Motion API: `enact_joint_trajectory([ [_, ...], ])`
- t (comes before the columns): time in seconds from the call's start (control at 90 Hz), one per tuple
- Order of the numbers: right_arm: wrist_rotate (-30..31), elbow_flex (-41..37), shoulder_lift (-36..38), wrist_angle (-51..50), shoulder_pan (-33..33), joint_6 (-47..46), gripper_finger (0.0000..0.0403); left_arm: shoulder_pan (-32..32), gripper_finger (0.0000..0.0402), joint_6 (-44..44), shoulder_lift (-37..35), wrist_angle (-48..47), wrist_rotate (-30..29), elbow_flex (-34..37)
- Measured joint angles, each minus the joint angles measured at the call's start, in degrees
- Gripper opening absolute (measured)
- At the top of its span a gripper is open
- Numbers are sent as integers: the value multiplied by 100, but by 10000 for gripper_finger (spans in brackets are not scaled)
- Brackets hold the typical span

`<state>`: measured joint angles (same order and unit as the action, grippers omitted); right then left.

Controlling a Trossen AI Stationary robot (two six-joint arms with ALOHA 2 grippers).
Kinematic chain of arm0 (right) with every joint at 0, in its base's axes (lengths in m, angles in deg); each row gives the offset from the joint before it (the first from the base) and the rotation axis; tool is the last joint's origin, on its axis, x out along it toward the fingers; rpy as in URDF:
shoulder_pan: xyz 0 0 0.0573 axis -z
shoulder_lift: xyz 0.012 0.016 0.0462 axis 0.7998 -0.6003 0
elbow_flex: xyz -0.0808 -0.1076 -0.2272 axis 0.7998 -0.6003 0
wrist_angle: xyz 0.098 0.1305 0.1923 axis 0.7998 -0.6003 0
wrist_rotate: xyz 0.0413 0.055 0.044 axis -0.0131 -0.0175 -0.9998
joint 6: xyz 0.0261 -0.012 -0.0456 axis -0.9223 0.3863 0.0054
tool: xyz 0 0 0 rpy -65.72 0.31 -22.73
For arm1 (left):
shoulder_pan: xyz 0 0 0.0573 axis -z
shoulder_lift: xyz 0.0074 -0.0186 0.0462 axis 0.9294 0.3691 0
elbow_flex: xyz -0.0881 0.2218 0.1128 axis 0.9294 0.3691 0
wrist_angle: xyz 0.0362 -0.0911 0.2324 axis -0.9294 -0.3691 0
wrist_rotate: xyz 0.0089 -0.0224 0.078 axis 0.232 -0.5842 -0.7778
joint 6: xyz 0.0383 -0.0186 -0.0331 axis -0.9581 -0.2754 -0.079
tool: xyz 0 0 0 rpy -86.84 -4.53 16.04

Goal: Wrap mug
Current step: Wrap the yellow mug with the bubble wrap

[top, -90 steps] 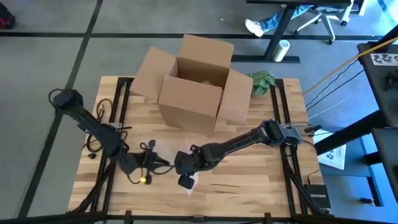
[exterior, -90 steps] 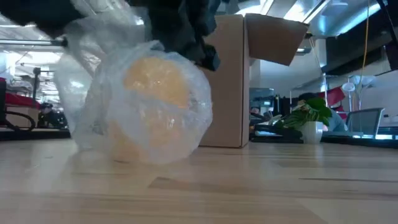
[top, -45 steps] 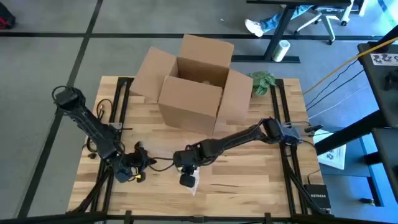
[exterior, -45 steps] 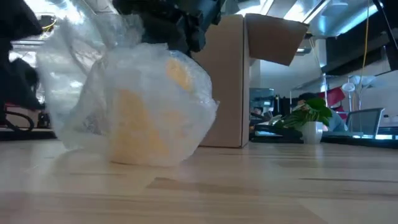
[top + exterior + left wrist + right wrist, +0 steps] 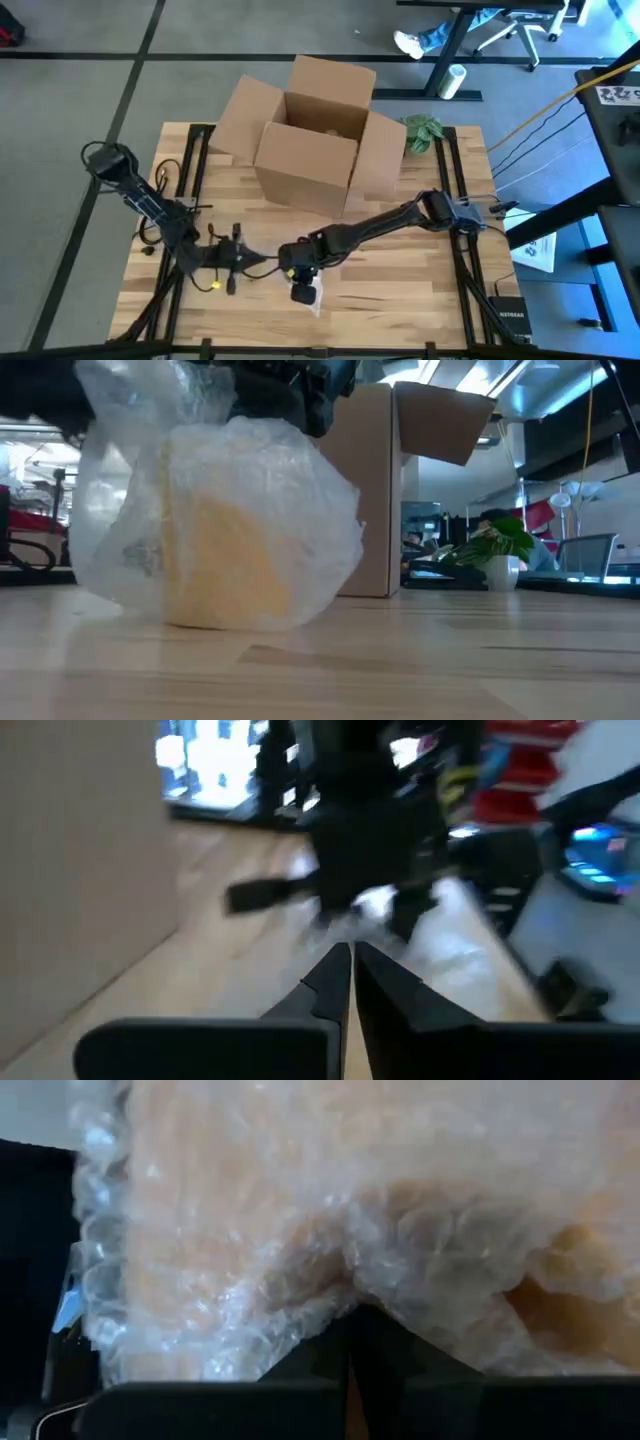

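Your mug (image 5: 225, 545) sits on the tabletop (image 5: 420, 660) near the front edge, already swathed in bubble wrap (image 5: 320, 510), so the wrapping looks mostly done; loose wrap hanging at one side probably needs tucking. The right tool (image 5: 302, 283) is over it, fingers together and pinching the wrap. The left tool (image 5: 235, 259) waits just beside, fingers together on nothing. The box (image 5: 315, 135) stands behind, open.

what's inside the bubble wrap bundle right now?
Inside the bubble wrap a yellow-orange mug shows through, resting on the table. Its handle and rim are covered, so its orientation is unclear. The right gripper pinches the wrap; the left gripper is shut, beside it.
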<state>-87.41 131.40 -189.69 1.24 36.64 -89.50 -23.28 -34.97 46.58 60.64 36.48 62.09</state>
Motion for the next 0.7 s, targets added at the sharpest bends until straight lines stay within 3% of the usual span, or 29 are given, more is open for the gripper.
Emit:
enact_joint_trajectory([
  [0.356,42,69,-9,-62,0,-68,0,-761,0,472,491,-14,1225,-158],
  [0.589,69,1041,-26,-1226,-2,-168,0,-934,0,366,1039,-12,1556,-537],
  [0.7,448,1648,-18,-2023,-6,-199,0,-1011,0,295,1183,-12,1725,-666],
])
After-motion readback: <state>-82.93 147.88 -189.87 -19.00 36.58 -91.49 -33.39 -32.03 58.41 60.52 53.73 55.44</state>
